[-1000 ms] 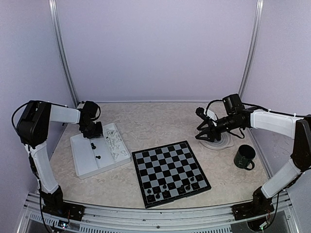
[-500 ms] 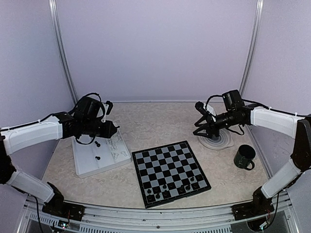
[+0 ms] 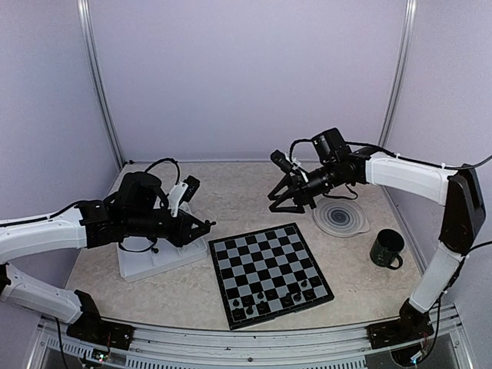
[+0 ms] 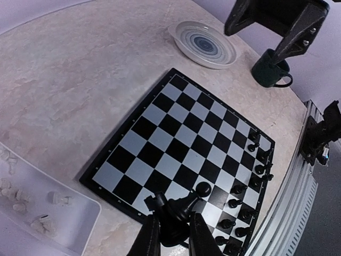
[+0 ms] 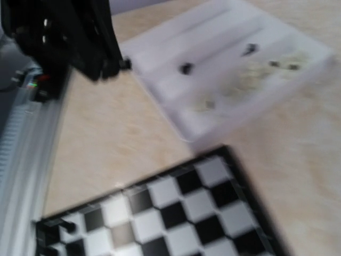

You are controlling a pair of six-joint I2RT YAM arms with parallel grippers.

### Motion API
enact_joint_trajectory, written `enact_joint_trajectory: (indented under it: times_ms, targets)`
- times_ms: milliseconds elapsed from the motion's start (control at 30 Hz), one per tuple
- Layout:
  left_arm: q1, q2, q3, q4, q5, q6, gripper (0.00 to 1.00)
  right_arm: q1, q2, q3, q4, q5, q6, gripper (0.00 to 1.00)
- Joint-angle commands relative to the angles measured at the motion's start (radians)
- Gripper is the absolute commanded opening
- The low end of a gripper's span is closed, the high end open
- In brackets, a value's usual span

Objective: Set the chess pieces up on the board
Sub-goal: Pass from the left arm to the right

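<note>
Lilac walls (image 3: 246, 77) enclose a marbled table (image 3: 231, 196). A white tray (image 3: 134, 261) sits near its left edge. The left end effector (image 4: 171, 234) pinches a black chess piece (image 4: 180, 209) beside the board's (image 3: 265, 265) far-left corner. Other black pieces (image 3: 280, 296) line the board's near edge. The right end effector (image 3: 283, 201) seems spread and empty.

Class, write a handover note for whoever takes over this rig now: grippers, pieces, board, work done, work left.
Left gripper: shut on a small black plastic chess piece, just off the flat black-and-grey chessboard's left side.
Right gripper: open, empty, beyond the far edge.
Done: black pieces stand on the near rows.
Left: the held piece, plus loose black pieces and white translucent pieces in the white compartment tray.
</note>
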Motion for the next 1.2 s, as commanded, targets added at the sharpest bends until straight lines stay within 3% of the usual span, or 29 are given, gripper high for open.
enact_joint_trajectory:
  times_ms: [0, 200, 467, 767, 1000, 1167]
  targets:
    - [-0.029, 0.008, -0.035, 0.159, 0.06, -0.049, 0.14, 0.076, 0.084, 0.085, -0.035, -0.129, 0.116, 0.55]
    - [-0.043, 0.022, -0.078, 0.296, 0.123, -0.121, 0.14, 0.174, 0.151, 0.157, 0.002, -0.135, 0.181, 0.54]
    - [-0.06, 0.054, -0.078, 0.339, 0.146, -0.156, 0.14, 0.241, 0.213, 0.229, 0.021, -0.127, 0.211, 0.5]
    - [-0.077, 0.086, -0.066, 0.362, 0.156, -0.169, 0.14, 0.251, 0.219, 0.212, 0.043, -0.126, 0.23, 0.32]
    - [-0.084, 0.108, -0.054, 0.368, 0.157, -0.176, 0.14, 0.259, 0.202, 0.188, 0.056, -0.062, 0.224, 0.26]
    - [-0.084, 0.105, -0.053, 0.365, 0.142, -0.176, 0.14, 0.265, 0.185, 0.161, 0.068, -0.018, 0.217, 0.29]
